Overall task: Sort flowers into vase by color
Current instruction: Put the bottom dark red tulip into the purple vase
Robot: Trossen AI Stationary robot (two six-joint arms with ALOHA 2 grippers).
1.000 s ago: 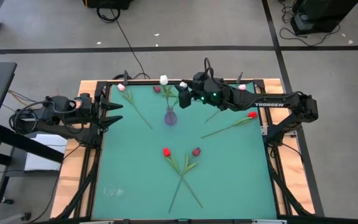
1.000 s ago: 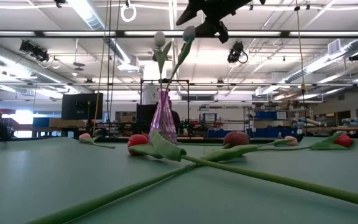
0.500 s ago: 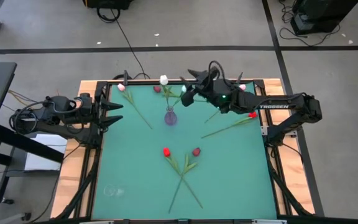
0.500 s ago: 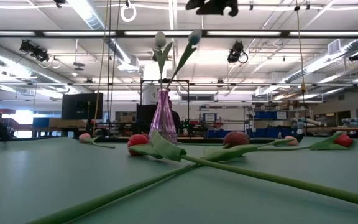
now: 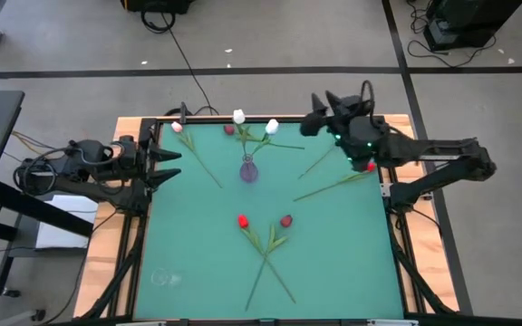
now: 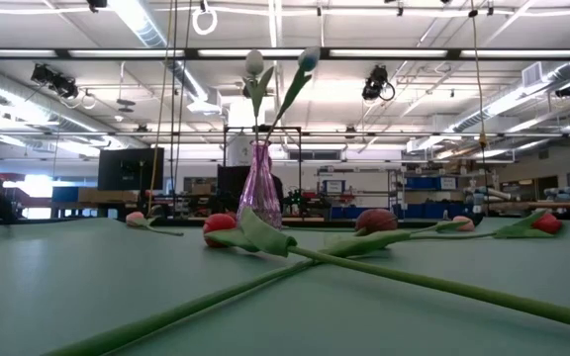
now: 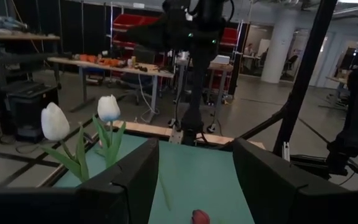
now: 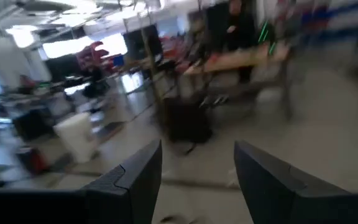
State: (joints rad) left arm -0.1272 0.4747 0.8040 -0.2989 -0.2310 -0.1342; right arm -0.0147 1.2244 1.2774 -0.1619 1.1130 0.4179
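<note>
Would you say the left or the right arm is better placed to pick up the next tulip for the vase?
Right, probably. The right gripper hangs open over the far right of the mat, near the bright red tulip, while the left gripper waits at the mat's left edge.

The green surface (image 5: 198, 254) carried a purple glass vase (image 5: 248, 169) near its far middle, which stood upright. Two red-headed tulips (image 5: 263, 246) lay crossed near the centre. A bright red tulip (image 5: 338, 184) and pink tulips (image 5: 197, 154) lay toward the far edge.
</note>
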